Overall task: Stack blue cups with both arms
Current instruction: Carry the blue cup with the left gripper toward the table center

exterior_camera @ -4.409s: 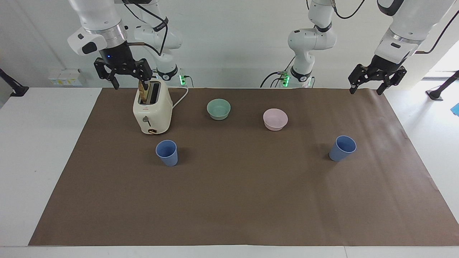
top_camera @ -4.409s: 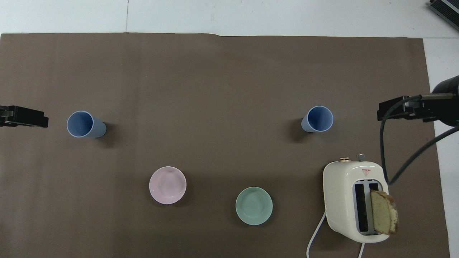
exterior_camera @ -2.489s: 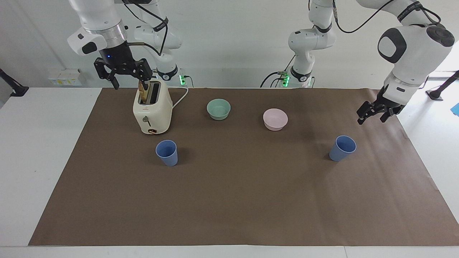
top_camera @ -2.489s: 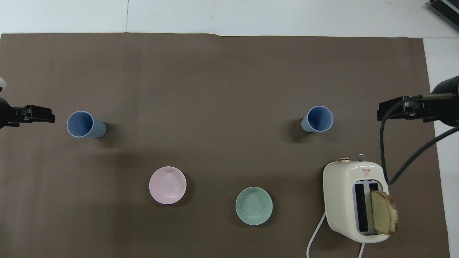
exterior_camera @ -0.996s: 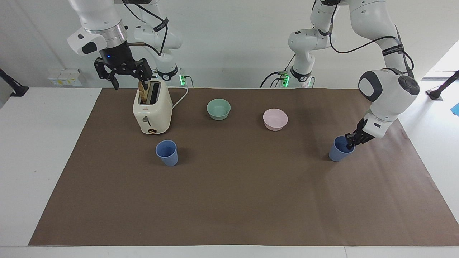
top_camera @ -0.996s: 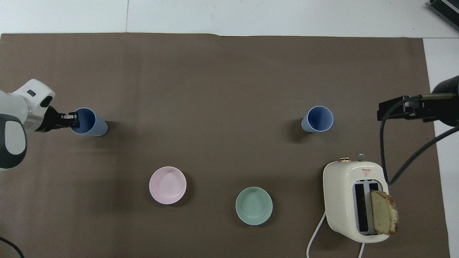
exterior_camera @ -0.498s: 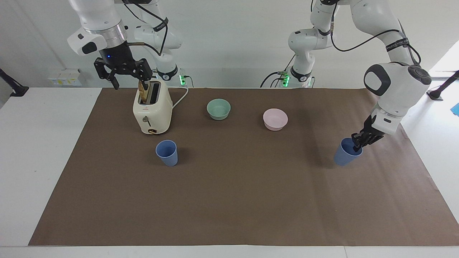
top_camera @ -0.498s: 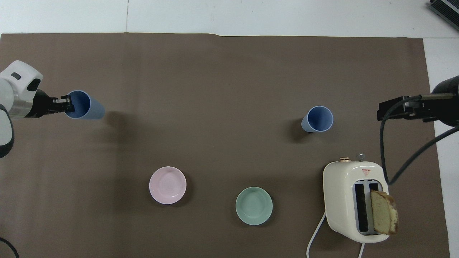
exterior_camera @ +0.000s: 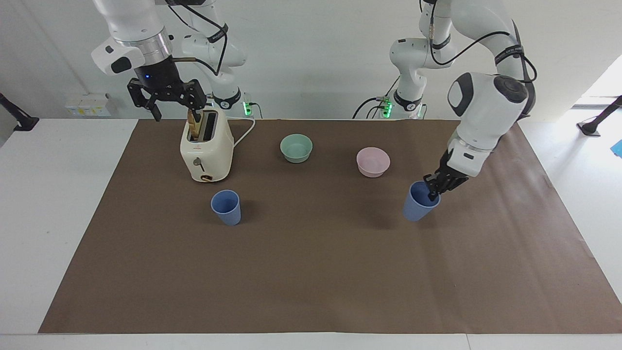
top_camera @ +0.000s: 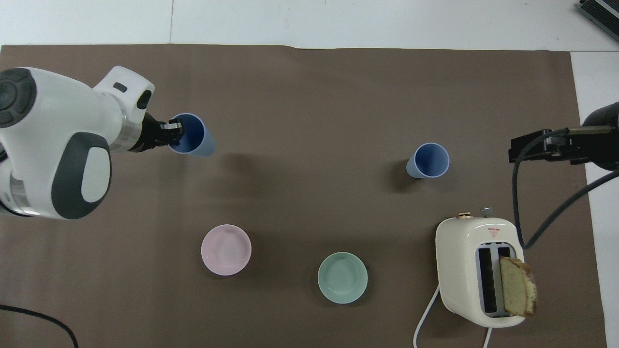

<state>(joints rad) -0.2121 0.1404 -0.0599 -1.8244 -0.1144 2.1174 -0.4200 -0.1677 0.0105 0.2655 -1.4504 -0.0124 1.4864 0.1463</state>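
Left end effector [exterior_camera: 432, 190]: clamped on the raised blue cup [exterior_camera: 417, 208], tips hidden inside the rim.
Right end effector [exterior_camera: 167, 97]: spread wide above the toaster [exterior_camera: 206, 150].

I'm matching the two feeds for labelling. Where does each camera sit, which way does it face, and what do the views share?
Facing view: high across the table, facing the robots; both arms show, left gripper shut on the raised blue cup, right gripper open above the toaster.
Overhead view: above the robots' end, looking steeply down; the left arm's wrist and the right gripper's edge show.
Shared: both cups, both bowls, toaster, half a turn apart.
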